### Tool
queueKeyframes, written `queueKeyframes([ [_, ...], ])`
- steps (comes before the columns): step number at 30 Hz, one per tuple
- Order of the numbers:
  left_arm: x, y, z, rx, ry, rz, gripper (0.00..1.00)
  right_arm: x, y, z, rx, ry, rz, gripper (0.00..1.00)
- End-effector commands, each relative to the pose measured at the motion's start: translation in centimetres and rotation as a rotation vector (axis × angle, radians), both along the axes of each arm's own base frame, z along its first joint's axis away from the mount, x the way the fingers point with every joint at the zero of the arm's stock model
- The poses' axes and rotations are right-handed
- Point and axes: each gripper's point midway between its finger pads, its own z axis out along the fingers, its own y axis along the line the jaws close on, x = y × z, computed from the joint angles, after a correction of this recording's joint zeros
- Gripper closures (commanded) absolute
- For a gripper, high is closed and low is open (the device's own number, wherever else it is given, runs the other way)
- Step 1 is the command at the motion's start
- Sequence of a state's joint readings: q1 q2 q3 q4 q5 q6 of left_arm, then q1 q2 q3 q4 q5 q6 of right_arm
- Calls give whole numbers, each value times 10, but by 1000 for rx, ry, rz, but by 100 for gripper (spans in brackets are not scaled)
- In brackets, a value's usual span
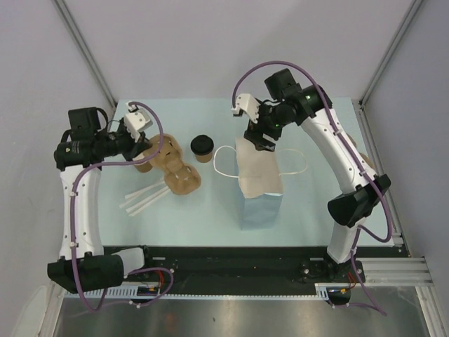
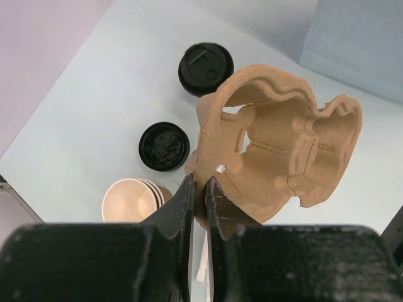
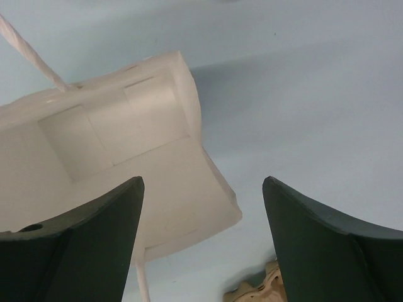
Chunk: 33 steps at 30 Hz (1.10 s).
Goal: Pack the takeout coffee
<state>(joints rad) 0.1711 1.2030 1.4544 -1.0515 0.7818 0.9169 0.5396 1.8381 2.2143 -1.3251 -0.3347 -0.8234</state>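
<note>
Takeout coffee (image 1: 202,147), a kraft-brown cup under a black lid, is seen standing upright toward the far edge of the tabletop (image 1: 210,225), a little left of the middle, and is touched by neither gripper. Just to its left a moulded pulp carrier (image 2: 283,151) is pinched at its rim by the left gripper (image 2: 200,187), whose jaws are closed tightly on the pulp. A loose black lid (image 2: 164,146) and a stack of unlidded cups (image 2: 133,200) are set close together nearer the left edge, and pale sticks (image 1: 144,196) lie nearer the near edge. A white paper bag (image 1: 258,172) is placed right of the coffee; the right gripper (image 3: 201,182) is held over its far end, jaws spread wide with nothing gripped.
</note>
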Motion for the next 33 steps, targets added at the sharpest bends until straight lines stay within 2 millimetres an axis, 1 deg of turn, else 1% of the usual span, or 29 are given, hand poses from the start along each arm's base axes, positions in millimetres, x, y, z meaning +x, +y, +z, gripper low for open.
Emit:
queueKeyframes([
  [1, -4, -9, 45, -110, -68, 44, 100, 10, 3, -11, -45, -39, 30, 21],
  [2, -4, -9, 47, -114, -69, 49, 100, 12, 1, -13, -58, -42, 23, 30],
  [4, -3, -8, 56, -133, -72, 75, 100, 13, 2, -20, -80, -29, 26, 39],
  [5, -2, -5, 62, -144, -80, 93, 100, 14, 2, -21, -85, -29, 23, 49],
  [7, -2, -3, 84, -188, -114, 123, 100, 11, 2, -23, -90, -17, 24, 60],
  [8, -1, 2, 94, -203, -134, 146, 100, 10, 2, -19, -81, -20, 21, 71],
  [10, -2, 3, 122, -254, -181, 181, 100, 2, 6, -10, -53, 0, 11, 82],
  [11, -7, 3, 139, -263, -222, 190, 100, 1, 8, 3, -26, -20, 2, 99],
  [13, -14, -2, 161, -306, -264, 197, 100, -3, 10, 13, -13, -30, -24, 100],
  [14, -22, -6, 176, -320, -298, 189, 100, -3, 8, 19, -14, -45, -40, 100],
  [15, -26, -8, 186, -341, -319, 184, 100, -5, 6, 21, -13, -47, -54, 100],
  [16, -30, -11, 191, -351, -330, 175, 100, -9, 5, 26, -5, -51, -66, 100],
  [17, -38, -15, 201, -367, -351, 166, 100, -12, 3, 29, 6, -40, -89, 100],
  [18, -41, -16, 208, -370, -381, 163, 100, -15, 2, 31, 15, -31, -105, 100],
  [19, -45, -17, 212, -376, -398, 160, 100, -19, 1, 34, 25, -23, -115, 100],
  [20, -47, -19, 212, -393, -397, 159, 100, -23, -1, 38, 42, -13, -147, 100],
  [21, -56, -22, 220, -392, -437, 145, 100, -25, -2, 42, 53, -15, -163, 100],
  [23, -62, -26, 222, -405, -445, 130, 100, -32, -4, 50, 77, -12, -198, 100],
  [24, -72, -32, 228, -404, -473, 97, 100, -36, -4, 53, 93, 3, -212, 100],
  [25, -75, -34, 229, -407, -480, 83, 100, -39, -4, 52, 93, 13, -222, 100],
  [26, -79, -37, 230, -418, -480, 73, 100, -43, -5, 56, 103, 7, -231, 100],
  [27, -83, -40, 235, -421, -498, 53, 100, -47, -3, 56, 107, 13, -239, 100],
  [29, -86, -43, 238, -432, -498, 36, 100, -49, -5, 54, 83, -1, -260, 100],
  [30, -89, -46, 238, -433, -493, 10, 100, -53, -4, 58, 94, -14, -262, 100],
  [31, -92, -49, 239, -431, -501, -5, 100, -54, -5, 55, 90, -5, -266, 100],
  [33, -93, -52, 242, -426, -523, -17, 100, -56, -5, 56, 96, -4, -266, 100],
])
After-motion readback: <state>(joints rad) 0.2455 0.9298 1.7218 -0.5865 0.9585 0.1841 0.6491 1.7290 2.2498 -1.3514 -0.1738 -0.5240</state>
